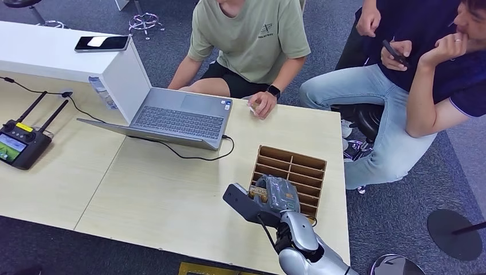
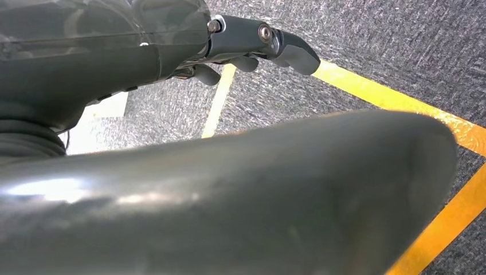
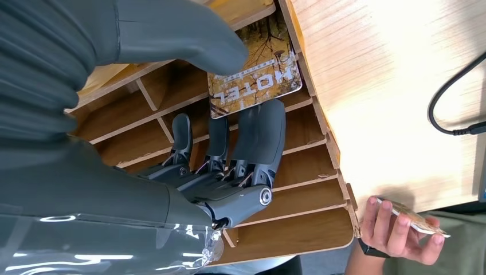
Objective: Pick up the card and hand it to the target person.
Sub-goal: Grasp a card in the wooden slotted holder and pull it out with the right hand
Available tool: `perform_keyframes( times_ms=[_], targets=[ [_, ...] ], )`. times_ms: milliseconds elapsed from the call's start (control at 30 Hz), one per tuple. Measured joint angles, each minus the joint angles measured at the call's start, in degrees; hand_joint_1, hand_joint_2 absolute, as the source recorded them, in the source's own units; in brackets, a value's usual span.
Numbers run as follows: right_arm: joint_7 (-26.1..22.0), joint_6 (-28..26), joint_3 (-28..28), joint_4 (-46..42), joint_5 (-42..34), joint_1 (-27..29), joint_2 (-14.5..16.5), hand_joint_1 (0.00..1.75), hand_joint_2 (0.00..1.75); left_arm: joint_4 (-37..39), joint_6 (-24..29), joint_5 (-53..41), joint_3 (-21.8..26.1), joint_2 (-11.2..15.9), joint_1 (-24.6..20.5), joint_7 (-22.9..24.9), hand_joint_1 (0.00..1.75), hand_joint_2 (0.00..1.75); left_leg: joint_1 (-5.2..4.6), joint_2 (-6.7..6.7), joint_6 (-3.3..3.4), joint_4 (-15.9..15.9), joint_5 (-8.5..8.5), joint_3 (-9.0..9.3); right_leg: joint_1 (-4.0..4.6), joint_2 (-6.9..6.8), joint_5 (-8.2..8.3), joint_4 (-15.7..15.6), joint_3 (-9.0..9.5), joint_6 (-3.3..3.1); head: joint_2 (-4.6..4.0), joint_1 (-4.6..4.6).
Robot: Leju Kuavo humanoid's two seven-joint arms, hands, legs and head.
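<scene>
The right hand (image 3: 229, 166) had thumb and fingers (image 3: 261, 129) pinched on the card (image 3: 258, 77) in the slotted wooden rack (image 1: 306, 166) near the worktop's (image 1: 172, 200) right edge, so I reckoned a straight, unhurried lift would clear the dividers; the left hand (image 2: 258, 43) hung loosely apart, holding nothing.

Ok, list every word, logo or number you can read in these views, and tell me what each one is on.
"HOTEL": on the card that the right hand pinches over the wooden rack; it shows upside down in the right wrist view.
Small dark logo with a line of text on the chest of the green T-shirt: too small to read.
Remote controller screen: no legible text.
Laptop keys and sticker: too small to read.
</scene>
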Motion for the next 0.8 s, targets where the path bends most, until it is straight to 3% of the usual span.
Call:
perform_keyframes(
  times_ms=[400, 800],
  targets=[
    [0.0, 0.6, 0.0, 0.0, -0.4, 0.0, 0.1, 1.03, 1.75, 0.0, 0.0, 0.0, 0.0, 0.0, 0.0, 0.0, 0.00, 0.00, 0.00, 0.00, 0.00, 0.0, 0.00, 0.01, 0.00, 0.01, 0.00, 0.0, 0.00, 0.00, 0.00, 0.00],
    [0.0, 0.5, 0.2, 0.3, -1.3, 0.1, 0.1, 0.78, 1.75, 0.0, 0.0, 0.0, 0.0, 0.0, 0.0, 0.0, 0.00, 0.00, 0.00, 0.00, 0.00, 0.0, 0.00, 0.02, 0.00, 0.01, 0.00, 0.0, 0.01, 0.00, 0.00, -0.01]
  ],
)
